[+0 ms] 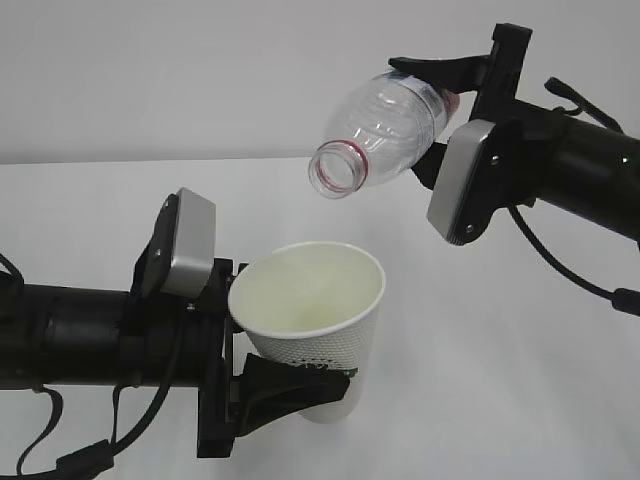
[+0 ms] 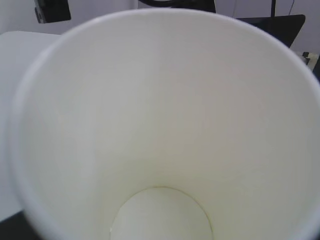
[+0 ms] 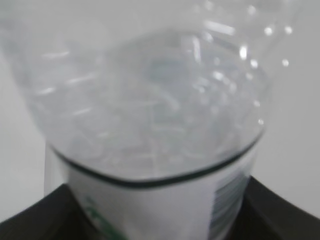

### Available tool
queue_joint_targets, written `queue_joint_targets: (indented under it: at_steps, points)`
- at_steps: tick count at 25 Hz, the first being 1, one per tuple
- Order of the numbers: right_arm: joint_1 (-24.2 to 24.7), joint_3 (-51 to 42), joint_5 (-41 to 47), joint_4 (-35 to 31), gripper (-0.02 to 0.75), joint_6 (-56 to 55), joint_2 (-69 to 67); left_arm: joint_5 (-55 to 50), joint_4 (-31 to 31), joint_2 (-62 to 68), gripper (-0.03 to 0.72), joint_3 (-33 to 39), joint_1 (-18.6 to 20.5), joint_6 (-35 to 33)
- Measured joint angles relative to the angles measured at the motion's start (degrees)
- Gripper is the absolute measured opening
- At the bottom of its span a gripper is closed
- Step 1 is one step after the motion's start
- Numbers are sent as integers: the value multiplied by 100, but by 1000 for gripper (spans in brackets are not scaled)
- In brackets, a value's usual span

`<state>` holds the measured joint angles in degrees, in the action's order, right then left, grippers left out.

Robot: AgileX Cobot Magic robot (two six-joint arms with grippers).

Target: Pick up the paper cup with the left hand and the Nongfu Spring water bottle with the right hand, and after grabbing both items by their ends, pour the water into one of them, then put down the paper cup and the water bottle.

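Mid-air pour pose in the exterior view. Left hand coming in from 9 o'clock, fingers clamped around the lower half of the paper cup, so not loose, squeezing the cup's sides. Cup held well clear of the white table, tilted a bit so the mouth faces up and toward the camera, green logo just peeking out above the lower finger. Silver-grey block sitting on top of that wrist, black cables dangling off toward 7 o'clock.

Up at 1 o'clock from the cup: right hand gripping the Nongfu Spring water bottle around its labelled end, jaws closed on it. Bottle tipped over, open mouth with the red neck ring pointing down toward 7 o'clock, hanging above the cup rim but not touching it. Clear gap between the two.

Left wrist view: mostly cup interior, cream walls, round bottom at 6 o'clock. Looks dry, no obvious pool, though can't say for sure.

Right wrist view: blurry clear bottle body filling the frame, label edge with green print and a barcode down at 6 o'clock, black fingers either side. No stream of water visible anywhere.
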<state>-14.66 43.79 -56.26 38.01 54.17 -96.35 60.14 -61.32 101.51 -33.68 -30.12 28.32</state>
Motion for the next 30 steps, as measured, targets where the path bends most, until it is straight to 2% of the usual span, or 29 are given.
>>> queue_joint_targets:
  at_steps: [30]
  points:
    - [0, 0, -276, 0, 470, 293, 0, -116, -90, 0, 531, 0, 0, 7]
